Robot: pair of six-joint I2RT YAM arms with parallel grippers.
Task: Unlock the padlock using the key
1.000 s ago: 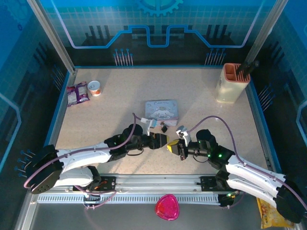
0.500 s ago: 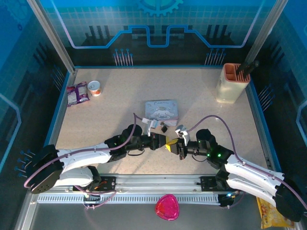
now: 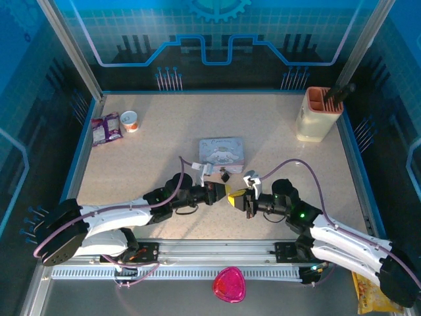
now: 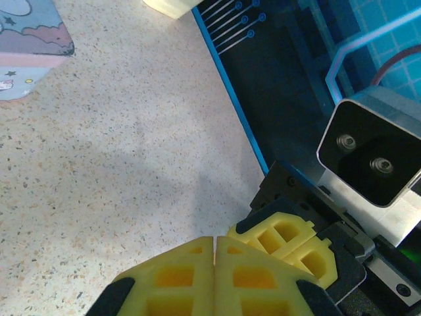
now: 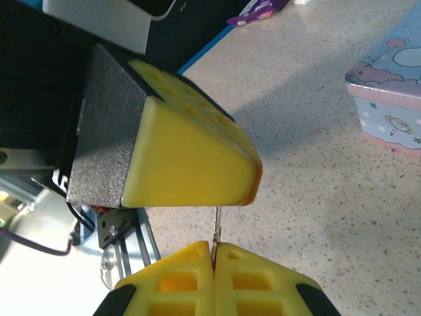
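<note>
Fingers: R pair (image 5: 221, 250) clamped on 1 key (image 5: 216, 227), L pair (image 4: 221, 243) pressed together; 1 padlock (image 3: 225, 176) just beside 1 tin (image 3: 222, 153).

One padlock (image 3: 225, 176), one key (image 5: 216, 224), one tin (image 3: 222, 151), two grippers (image 3: 222, 191) (image 3: 235, 197).

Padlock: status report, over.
Left gripper shut. Right gripper shut on key, tip facing left. Padlock on table beside tin, apart from both.

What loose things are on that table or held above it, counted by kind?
Tin box: 1
Padlock: 1
Key, pinched in right jaws: 1
Small cup: 1
Purple packets: 2
Beige holder: 1
Total: 7
</note>
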